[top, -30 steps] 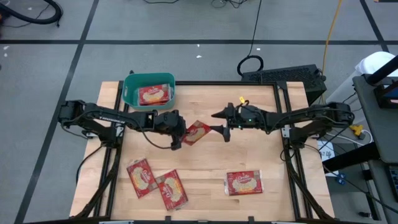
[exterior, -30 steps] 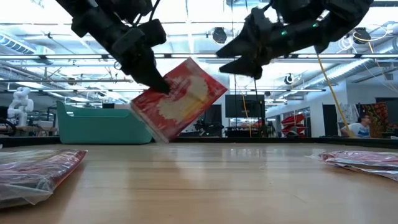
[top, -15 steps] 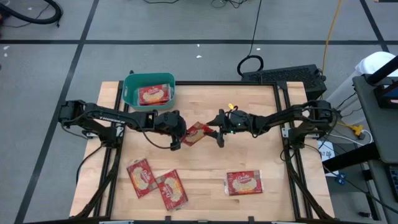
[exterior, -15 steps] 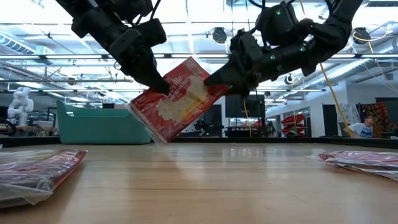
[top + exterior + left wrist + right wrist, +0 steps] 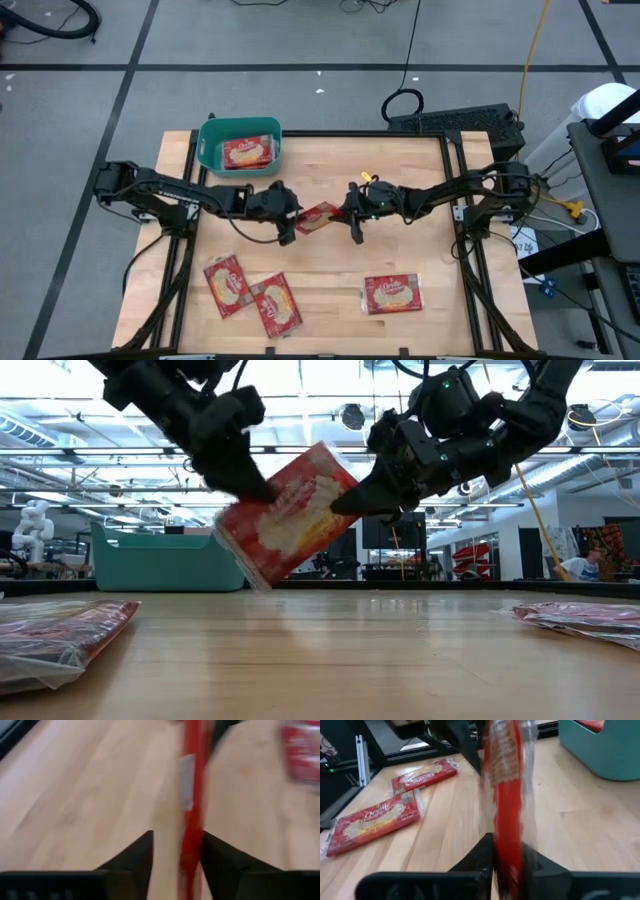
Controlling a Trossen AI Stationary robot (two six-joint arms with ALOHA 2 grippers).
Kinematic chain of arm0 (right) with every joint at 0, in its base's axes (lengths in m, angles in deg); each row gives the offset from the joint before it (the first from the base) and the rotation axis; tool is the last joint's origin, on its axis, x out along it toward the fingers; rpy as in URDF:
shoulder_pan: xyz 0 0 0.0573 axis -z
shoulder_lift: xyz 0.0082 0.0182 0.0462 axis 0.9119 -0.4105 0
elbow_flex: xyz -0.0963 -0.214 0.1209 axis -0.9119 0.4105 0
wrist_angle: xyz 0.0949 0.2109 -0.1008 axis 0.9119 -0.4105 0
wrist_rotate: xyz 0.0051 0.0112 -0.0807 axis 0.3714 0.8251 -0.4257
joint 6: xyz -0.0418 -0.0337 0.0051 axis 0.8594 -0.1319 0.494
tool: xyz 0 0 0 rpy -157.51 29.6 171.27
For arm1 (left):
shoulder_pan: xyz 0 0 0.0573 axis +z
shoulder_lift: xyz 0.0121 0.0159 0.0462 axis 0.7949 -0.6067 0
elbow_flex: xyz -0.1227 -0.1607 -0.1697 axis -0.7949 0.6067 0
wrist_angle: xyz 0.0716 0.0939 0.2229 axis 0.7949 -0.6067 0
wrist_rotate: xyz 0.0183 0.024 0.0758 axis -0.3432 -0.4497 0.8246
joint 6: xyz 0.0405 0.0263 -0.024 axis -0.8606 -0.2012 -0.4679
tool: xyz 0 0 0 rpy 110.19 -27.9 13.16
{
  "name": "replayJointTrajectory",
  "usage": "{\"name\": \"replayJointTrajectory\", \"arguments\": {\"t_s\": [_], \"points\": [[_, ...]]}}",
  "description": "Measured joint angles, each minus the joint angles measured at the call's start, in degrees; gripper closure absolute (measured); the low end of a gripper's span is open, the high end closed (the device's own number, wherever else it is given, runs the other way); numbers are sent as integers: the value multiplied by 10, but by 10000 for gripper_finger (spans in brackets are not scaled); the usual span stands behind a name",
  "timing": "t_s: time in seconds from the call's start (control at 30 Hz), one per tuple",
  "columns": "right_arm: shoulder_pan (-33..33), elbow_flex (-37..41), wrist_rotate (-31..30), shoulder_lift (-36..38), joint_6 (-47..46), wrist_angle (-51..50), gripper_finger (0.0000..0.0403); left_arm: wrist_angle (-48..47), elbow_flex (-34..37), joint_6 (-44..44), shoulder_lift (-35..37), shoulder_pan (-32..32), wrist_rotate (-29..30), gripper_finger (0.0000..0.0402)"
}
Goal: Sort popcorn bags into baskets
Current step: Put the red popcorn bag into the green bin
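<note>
Even, bright overhead lighting is recorded across the wooden surface [image 5: 330, 260] in the high view, with only faint shadows. In the low view, strong glare is noted from ceiling lights behind the arms, which are rendered dark. Heavy motion blur is observed in the left wrist view; the held popcorn bag [image 5: 507, 805] is smeared in the right wrist view.

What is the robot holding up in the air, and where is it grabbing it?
A red popcorn bag, held above the table. The right gripper pinches its upper right edge. The left gripper is at its upper left edge, fingers apart around it.
</note>
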Motion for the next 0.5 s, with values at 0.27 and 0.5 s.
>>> {"name": "replayJointTrajectory", "arguments": {"t_s": [0.27,0.5], "points": [[9,0,-2,46,3,-73,395,-62,30,91,1,-7,36,178],[11,15,-42,81,9,-69,392,112,122,120,4,-27,56,200]]}}
